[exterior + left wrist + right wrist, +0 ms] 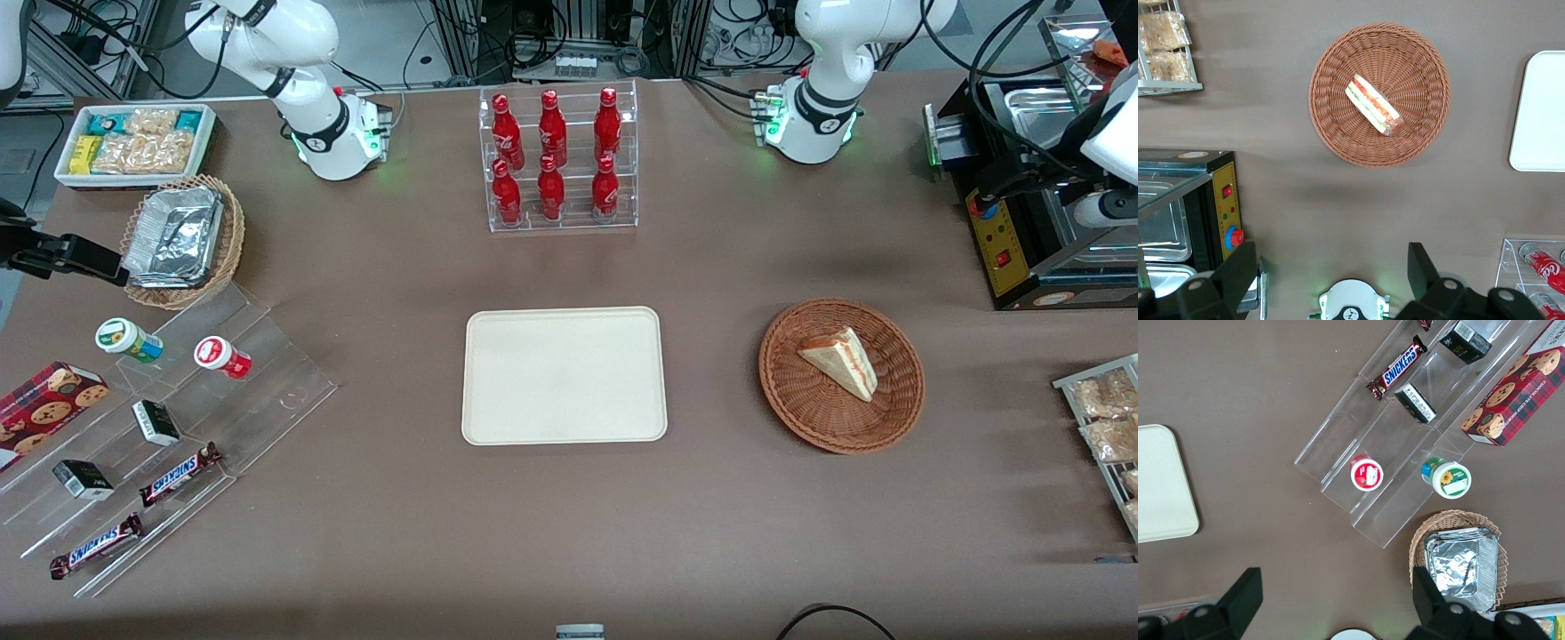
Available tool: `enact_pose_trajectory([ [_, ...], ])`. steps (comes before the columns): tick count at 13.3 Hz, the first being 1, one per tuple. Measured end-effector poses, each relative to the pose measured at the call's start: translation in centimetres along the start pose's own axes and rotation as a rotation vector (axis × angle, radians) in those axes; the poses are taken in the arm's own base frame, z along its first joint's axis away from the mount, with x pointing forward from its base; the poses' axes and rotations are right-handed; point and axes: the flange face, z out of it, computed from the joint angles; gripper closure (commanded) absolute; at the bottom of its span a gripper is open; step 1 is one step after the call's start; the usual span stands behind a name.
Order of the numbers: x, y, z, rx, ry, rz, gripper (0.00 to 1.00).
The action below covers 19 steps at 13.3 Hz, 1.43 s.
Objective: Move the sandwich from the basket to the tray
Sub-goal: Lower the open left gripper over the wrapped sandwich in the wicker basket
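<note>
Gripper (1331, 273) is hanging high above the table with fingers spread wide, holding nothing. Sandwich (1373, 105) is lying at the centre of the basket (1338, 80), untouched, so the reach-and-grasp step is only beginning. Next move needs a descent over the wedge with the fingers straddling its bread faces. Tray (498, 418) is sitting bare at 9 o'clock from the basket in the front view. Brown tabletop (569, 533) is flat; a bottle rack (562, 160) is standing at the tray's 12 o'clock.

Front camera overlooks table; wrist cameras look down.
</note>
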Motion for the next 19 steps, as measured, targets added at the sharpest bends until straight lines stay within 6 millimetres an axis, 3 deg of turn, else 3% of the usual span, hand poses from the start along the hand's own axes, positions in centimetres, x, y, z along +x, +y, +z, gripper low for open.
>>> enact_pose_trajectory([
  [4, 0.1, -0.1, 0.2, 0.005, -0.005, 0.001, 0.00],
  [7, 2.4, -0.3, 2.4, 0.032, -0.015, -0.025, 0.00],
  [10, 6.9, 0.1, 7.6, 0.030, -0.003, -0.146, 0.00],
  [13, 9.3, 0.7, 14.2, 0.016, 0.052, -0.291, 0.00],
  [16, 9.4, 1.4, 21.0, -0.009, 0.099, -0.444, 0.00],
  [19, 8.1, 4.0, 27.0, -0.048, 0.139, -0.564, 0.00],
])
